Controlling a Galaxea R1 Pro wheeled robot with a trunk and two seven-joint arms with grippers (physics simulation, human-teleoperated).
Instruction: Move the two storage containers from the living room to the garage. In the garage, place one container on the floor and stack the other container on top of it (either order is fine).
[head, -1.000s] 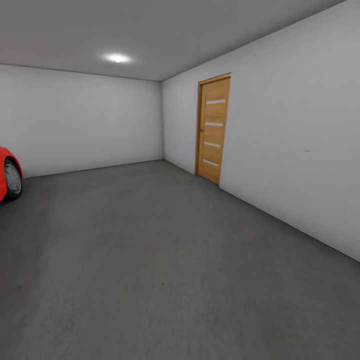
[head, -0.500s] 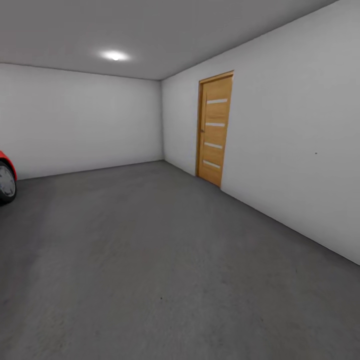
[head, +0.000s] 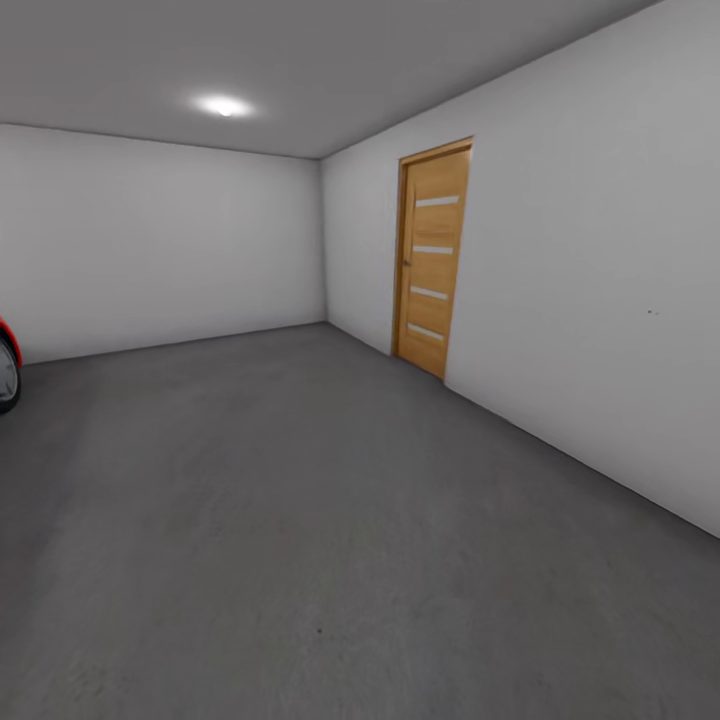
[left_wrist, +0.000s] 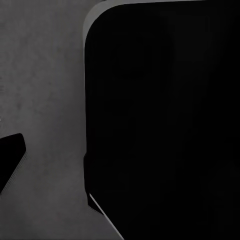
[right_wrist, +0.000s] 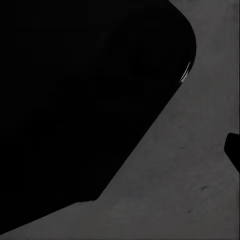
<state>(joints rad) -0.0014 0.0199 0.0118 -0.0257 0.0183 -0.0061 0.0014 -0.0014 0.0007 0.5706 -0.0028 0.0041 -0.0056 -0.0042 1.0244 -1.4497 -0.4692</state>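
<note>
I am in the garage, with its dark grey concrete floor (head: 300, 500) stretching ahead between plain white walls. The two storage containers are out of view, and so is the living room. In the left wrist view a large black part of my own body (left_wrist: 165, 120) hangs over the grey floor (left_wrist: 45, 100), and a dark tip (left_wrist: 10, 160) pokes in at the frame edge. The right wrist view is much the same: black body (right_wrist: 75, 100), floor (right_wrist: 175, 190), and a small dark tip (right_wrist: 233, 147) at the edge. Neither view shows how the fingers stand.
A wooden door (head: 432, 255) with pale slats is set in the right wall (head: 600, 300). The wheel and red edge of a car (head: 7, 368) show at the far left. The back wall (head: 160, 240) closes off the far end, under a ceiling light (head: 222, 105).
The whole head view has shifted as I move: the car has slid almost off the left edge, and the door sits slightly larger and further right.
</note>
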